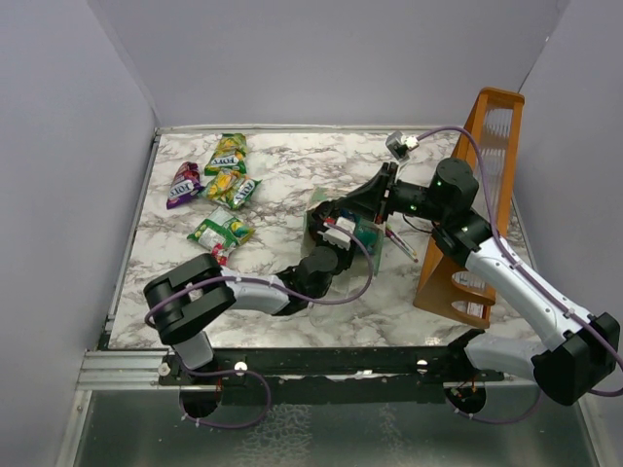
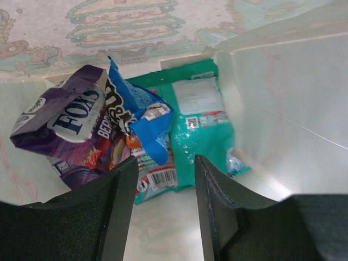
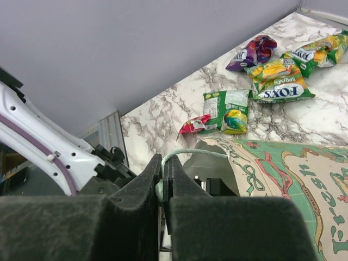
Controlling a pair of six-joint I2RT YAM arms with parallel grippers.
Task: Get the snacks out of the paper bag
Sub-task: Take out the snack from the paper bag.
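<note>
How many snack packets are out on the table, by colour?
Purple packet: 1
Green-yellow packets: 3
Pink-red packet: 1
Total: 5

Left gripper [image 2: 164, 166] holds its jaws parted; right gripper [image 3: 163, 166] has jaws pinched together.

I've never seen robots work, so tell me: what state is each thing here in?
Left gripper: open, inside the paper bag, holding nothing.
Right gripper: shut on the bag's handle.
Paper bag: open, at least three packets visible inside.
Other snacks: out of the bag, lying loose.
Wooden rack: upright.
</note>
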